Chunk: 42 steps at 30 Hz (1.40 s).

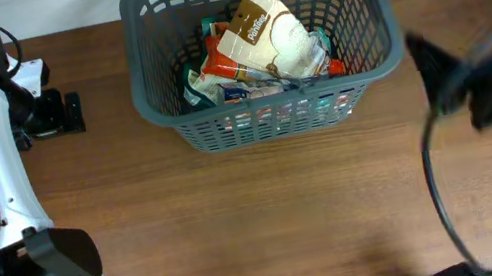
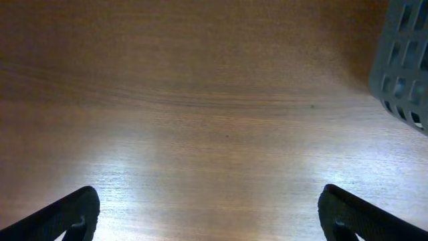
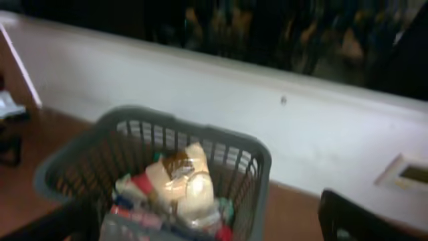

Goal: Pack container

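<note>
The container, a dark grey slotted basket, stands at the table's far middle. Several snack packets fill it, with a cream and brown bag on top. My left gripper hovers left of the container, open over bare wood. In the left wrist view the left gripper holds nothing, and the container's corner shows at upper right. My right gripper, blurred, sits just right of the container and is open. In the right wrist view the right gripper faces the container and the bag.
A black cable loops over the table at the right. The left arm's white links and black base occupy the near left. A white wall rises behind the table's far edge.
</note>
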Tool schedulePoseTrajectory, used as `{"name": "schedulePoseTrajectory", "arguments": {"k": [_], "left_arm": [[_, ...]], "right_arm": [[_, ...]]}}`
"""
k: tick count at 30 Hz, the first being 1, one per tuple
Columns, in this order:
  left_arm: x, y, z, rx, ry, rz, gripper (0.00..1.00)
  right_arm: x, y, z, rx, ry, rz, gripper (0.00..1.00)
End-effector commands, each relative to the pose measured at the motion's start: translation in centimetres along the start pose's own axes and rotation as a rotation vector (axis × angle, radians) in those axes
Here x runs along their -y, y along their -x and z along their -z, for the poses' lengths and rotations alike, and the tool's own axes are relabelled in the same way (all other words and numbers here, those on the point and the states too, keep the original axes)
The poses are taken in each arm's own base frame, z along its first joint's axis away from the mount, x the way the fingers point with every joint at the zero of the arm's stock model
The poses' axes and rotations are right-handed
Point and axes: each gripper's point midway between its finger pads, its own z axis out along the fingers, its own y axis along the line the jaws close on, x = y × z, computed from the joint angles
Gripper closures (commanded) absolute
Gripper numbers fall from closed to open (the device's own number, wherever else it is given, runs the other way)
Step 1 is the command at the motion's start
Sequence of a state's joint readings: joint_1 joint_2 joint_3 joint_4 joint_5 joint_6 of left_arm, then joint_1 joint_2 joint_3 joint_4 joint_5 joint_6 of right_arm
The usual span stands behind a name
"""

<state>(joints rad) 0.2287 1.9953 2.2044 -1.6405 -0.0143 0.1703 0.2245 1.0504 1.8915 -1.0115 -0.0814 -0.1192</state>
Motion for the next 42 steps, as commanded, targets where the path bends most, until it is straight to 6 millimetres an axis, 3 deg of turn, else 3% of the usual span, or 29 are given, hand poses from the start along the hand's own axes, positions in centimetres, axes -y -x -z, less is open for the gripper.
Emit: {"name": "schedulePoseTrajectory", "arguments": {"k": [1,6,8,13,17,23,28,36,38,42], "left_arm": [[0.0,-0.2,0.7,0.017,-0.007,0.018,0.01],[0.0,-0.2,0.7,0.017,-0.007,0.018,0.01],[0.0,-0.2,0.7,0.017,-0.007,0.018,0.01],[0.0,-0.2,0.7,0.017,-0.007,0.018,0.01],[0.0,-0.2,0.7,0.017,-0.007,0.018,0.01],[0.0,-0.2,0.7,0.017,-0.007,0.018,0.01],[0.0,-0.2,0.7,0.016,-0.007,0.018,0.01],[0.0,-0.2,0.7,0.017,-0.007,0.018,0.01],[0.0,-0.2,0.7,0.017,-0.007,0.018,0.01],[0.0,-0.2,0.7,0.017,-0.007,0.018,0.01]], "right_arm": [[-0.1,-4.2,0.3,-0.02,-0.02,0.006,0.01],[0.4,-12.6,1.0,-0.028,-0.087,-0.008,0.01],[0.6,-16.7,0.8,-0.061,-0.119,-0.019,0.01],[1.1,-24.4,0.2,-0.099,-0.176,-0.042,0.01],[1.3,-29.4,-0.8,-0.12,-0.205,-0.052,0.01],[1.1,-35.1,-2.7,-0.141,-0.206,-0.056,0.01],[1.0,-37.7,-3.6,-0.168,-0.203,-0.061,0.01],[1.0,-40.0,-4.4,-0.181,-0.209,-0.063,0.01],[1.3,-40.3,-4.5,-0.176,-0.221,-0.065,0.01],[2.4,-39.1,-3.9,-0.116,-0.276,-0.062,0.01]]}}
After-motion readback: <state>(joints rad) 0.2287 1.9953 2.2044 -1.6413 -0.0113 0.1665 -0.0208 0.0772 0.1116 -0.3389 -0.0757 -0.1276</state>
